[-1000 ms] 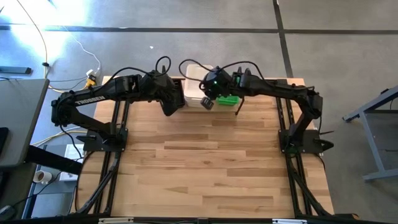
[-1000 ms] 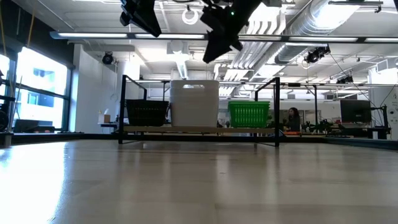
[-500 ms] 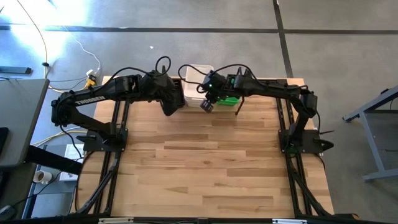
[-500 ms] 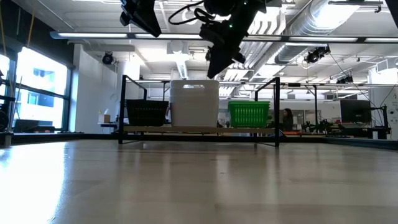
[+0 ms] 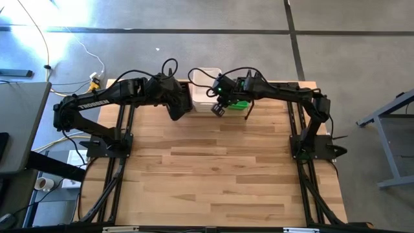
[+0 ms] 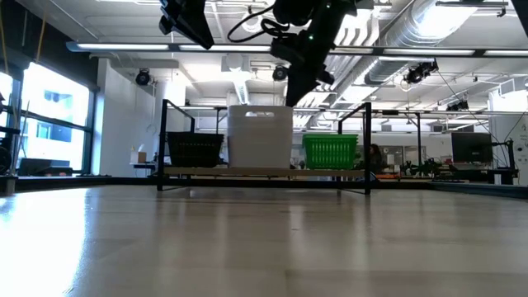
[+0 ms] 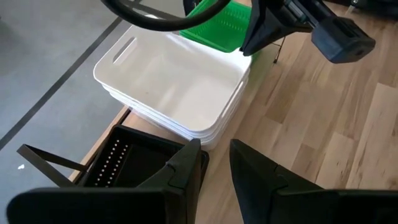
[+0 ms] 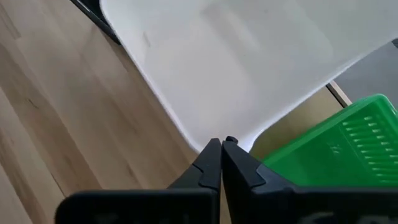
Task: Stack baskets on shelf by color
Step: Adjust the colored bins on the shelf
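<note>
Low view shows the shelf [image 6: 264, 172] holding, left to right, a black basket [image 6: 195, 149], the white stack [image 6: 261, 137] in the middle and a green basket [image 6: 331, 151]. Sorting looks nearly finished, I judge; no basket lies loose on the wooden table [image 5: 213, 168]. My left gripper [image 7: 214, 163] hangs above the black basket, fingers narrowly apart, holding nothing. My right gripper [image 8: 221, 155] is pinched shut, empty, at the white stack's corner beside the green one. Behind the shelf: ceiling ducts, desks.
</note>
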`<state>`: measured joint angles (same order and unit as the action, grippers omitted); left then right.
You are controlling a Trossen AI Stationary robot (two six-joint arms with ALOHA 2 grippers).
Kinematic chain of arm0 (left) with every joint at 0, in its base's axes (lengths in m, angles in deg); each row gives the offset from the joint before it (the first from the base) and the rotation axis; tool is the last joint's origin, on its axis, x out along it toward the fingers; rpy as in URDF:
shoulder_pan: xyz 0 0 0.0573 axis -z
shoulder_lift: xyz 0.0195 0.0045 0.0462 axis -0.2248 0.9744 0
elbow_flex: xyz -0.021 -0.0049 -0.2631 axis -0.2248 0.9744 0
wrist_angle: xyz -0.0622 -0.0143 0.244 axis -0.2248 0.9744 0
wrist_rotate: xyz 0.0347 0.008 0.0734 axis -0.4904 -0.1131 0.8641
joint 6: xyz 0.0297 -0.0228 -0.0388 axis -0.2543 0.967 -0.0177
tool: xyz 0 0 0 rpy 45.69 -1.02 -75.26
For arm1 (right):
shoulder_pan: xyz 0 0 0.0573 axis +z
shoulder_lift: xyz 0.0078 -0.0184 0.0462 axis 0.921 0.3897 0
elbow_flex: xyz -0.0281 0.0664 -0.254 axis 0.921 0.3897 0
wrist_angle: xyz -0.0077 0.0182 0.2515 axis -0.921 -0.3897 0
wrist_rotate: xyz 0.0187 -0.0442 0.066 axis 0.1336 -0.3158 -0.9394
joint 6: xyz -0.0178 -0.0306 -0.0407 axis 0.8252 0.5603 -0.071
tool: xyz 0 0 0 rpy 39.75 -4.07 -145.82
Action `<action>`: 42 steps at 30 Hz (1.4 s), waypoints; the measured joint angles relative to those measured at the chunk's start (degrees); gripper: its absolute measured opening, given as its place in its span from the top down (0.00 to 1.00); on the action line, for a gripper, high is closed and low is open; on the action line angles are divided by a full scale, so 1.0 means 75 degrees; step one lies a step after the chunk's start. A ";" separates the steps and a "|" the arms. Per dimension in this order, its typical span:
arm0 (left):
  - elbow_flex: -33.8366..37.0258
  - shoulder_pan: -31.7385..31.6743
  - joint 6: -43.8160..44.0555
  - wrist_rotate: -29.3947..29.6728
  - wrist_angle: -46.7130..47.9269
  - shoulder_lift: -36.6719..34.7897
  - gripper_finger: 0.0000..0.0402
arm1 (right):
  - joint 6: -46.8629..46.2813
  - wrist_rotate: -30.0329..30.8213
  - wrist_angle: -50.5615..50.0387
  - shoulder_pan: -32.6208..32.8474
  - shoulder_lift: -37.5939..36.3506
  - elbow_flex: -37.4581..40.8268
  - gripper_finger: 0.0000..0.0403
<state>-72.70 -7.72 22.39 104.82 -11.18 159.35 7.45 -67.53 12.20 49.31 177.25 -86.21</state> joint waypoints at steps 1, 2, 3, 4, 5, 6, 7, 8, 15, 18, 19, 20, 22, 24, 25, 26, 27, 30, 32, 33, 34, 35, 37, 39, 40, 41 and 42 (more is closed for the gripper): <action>0.0000 0.0001 0.0000 0.0000 0.0000 0.0000 0.81 | 0.0000 0.0046 -0.0043 0.0000 -0.0001 -0.0003 1.00; 0.0000 0.0003 0.0004 0.0000 0.0000 0.0000 0.81 | -0.0008 0.0133 -0.0100 0.0001 -0.0002 -0.0007 1.00; 0.0000 0.0001 0.0032 0.0000 0.0000 0.0000 0.81 | -0.0048 0.0232 -0.0168 0.0003 -0.0004 -0.0007 1.00; 0.0000 0.0003 0.0039 0.0000 0.0000 0.0000 0.81 | -0.0055 0.0336 -0.0229 0.0006 -0.0004 -0.0007 1.00; 0.0000 0.0003 0.0048 0.0000 0.0000 0.0000 0.81 | -0.0053 0.0380 -0.0266 0.0006 -0.0004 -0.0007 1.00; 0.0000 0.0000 0.0052 0.0000 0.0000 0.0000 0.81 | -0.0052 0.0385 -0.0272 0.0003 -0.0004 -0.0006 1.00; 0.0000 0.0003 0.0052 0.0000 0.0000 0.0000 0.81 | -0.0052 0.0380 -0.0272 0.0000 -0.0004 -0.0007 1.00; 0.0000 0.0000 0.0052 0.0000 0.0000 0.0000 0.81 | -0.0052 0.0374 -0.0275 0.0000 -0.0004 -0.0004 1.00; 0.0000 0.0003 0.0055 -0.0015 0.0000 0.0000 0.81 | -0.0332 0.0189 -0.0266 0.0020 -0.0004 -0.0001 1.00; 0.0000 0.0000 0.0053 -0.0017 0.0000 0.0000 0.81 | -0.0548 0.0099 -0.0269 0.0072 -0.0004 0.0002 1.00; 0.0000 0.0001 0.0055 -0.0017 0.0000 0.0000 0.81 | -0.0599 0.0090 -0.0269 0.0108 -0.0004 0.0005 1.00; 0.0000 0.0003 0.0055 -0.0017 0.0000 0.0000 0.81 | -0.0667 0.0066 -0.0269 0.0146 -0.0004 0.0008 1.00; 0.0000 0.0003 0.0055 -0.0017 0.0000 0.0000 0.81 | -0.0746 0.0010 -0.0269 0.0233 -0.0004 0.0008 1.00; 0.0000 0.0000 0.0055 -0.0017 0.0000 0.0000 0.81 | -0.0921 -0.0008 -0.0272 0.0326 -0.0001 0.0008 1.00; 0.0000 0.0001 0.0054 -0.0017 0.0000 0.0000 0.81 | -0.1014 0.0019 -0.0272 0.0373 -0.0001 0.0008 1.00; 0.0000 0.0001 0.0053 -0.0017 0.0000 0.0000 0.81 | -0.1092 0.0086 -0.0272 0.0413 -0.0001 0.0010 1.00; 0.0000 0.0001 0.0053 -0.0017 0.0000 0.0000 0.81 | -0.1142 0.0198 -0.0272 0.0446 0.0002 0.0010 1.00; 0.0000 0.0001 0.0052 -0.0017 0.0000 0.0000 0.81 | -0.1279 0.0458 -0.0272 0.0482 0.0008 0.0013 1.00; 0.0000 0.0000 0.0000 -0.0023 0.0010 0.0000 0.81 | -0.1339 0.0455 -0.0272 0.0449 0.0008 0.0013 1.00; -0.0001 0.0003 0.0002 -0.0060 0.0047 0.0000 0.81 | -0.1372 0.0460 -0.0272 0.0439 0.0008 0.0013 1.00; 0.0000 0.0010 0.0000 -0.0142 0.0107 0.0000 0.81 | -0.1389 0.0486 -0.0271 0.0439 0.0008 0.0013 1.00; 0.0000 0.0015 -0.0001 -0.0283 0.0173 0.0000 0.81 | -0.1393 0.0553 -0.0277 0.0434 0.0007 0.0009 1.00; -0.0003 0.0015 -0.0017 -0.0594 0.0440 0.0000 0.81 | -0.1393 0.0671 -0.0325 0.0445 -0.0002 -0.0064 1.00; 0.0037 0.0023 -0.0159 -0.0925 0.0742 0.0000 0.81 | -0.1397 0.0737 -0.0351 0.0478 -0.0023 -0.0268 1.00; 0.0109 0.0026 -0.0206 -0.1057 0.0850 0.0000 0.81 | -0.1396 0.0754 -0.0423 0.0478 -0.0051 -0.0385 1.00; 0.0221 0.0031 -0.0209 -0.1138 0.0912 -0.0003 0.81 | -0.1391 0.0788 -0.0459 0.0482 -0.0071 -0.0509 1.00; 0.0367 0.0033 -0.0203 -0.1161 0.0921 -0.0003 0.81 | -0.1390 0.0799 -0.0437 0.0484 -0.0077 -0.0636 1.00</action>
<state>-69.95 -7.47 20.87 96.11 -4.27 159.33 -2.98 -61.54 8.92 52.94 176.68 -90.98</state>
